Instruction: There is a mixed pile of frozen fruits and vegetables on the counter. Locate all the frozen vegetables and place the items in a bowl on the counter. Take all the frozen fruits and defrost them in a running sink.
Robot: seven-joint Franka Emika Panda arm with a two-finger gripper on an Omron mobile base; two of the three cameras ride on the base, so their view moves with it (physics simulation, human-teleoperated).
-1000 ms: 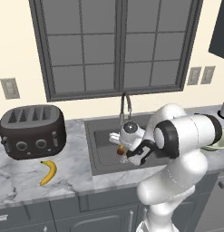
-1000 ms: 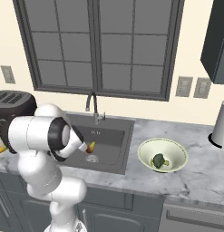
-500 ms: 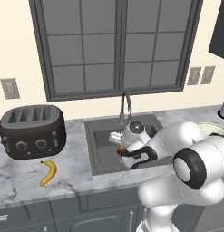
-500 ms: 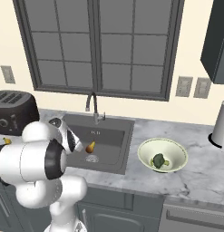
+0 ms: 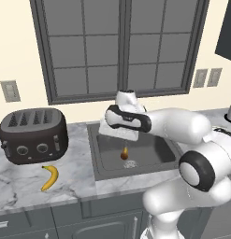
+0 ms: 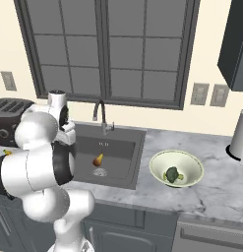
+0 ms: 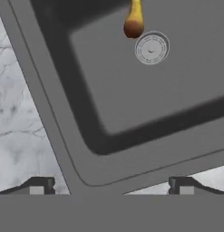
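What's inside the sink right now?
A small brown pear-shaped fruit lies on the floor of the sink, just beside the round drain. The arm covers part of the basin in the left base view.

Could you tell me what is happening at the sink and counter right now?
The robot's pincer is open and holds nothing, above the sink's edge. A brown fruit lies in the basin beside the drain. The broccoli sits in the bowl. The banana lies on the counter by the toaster.
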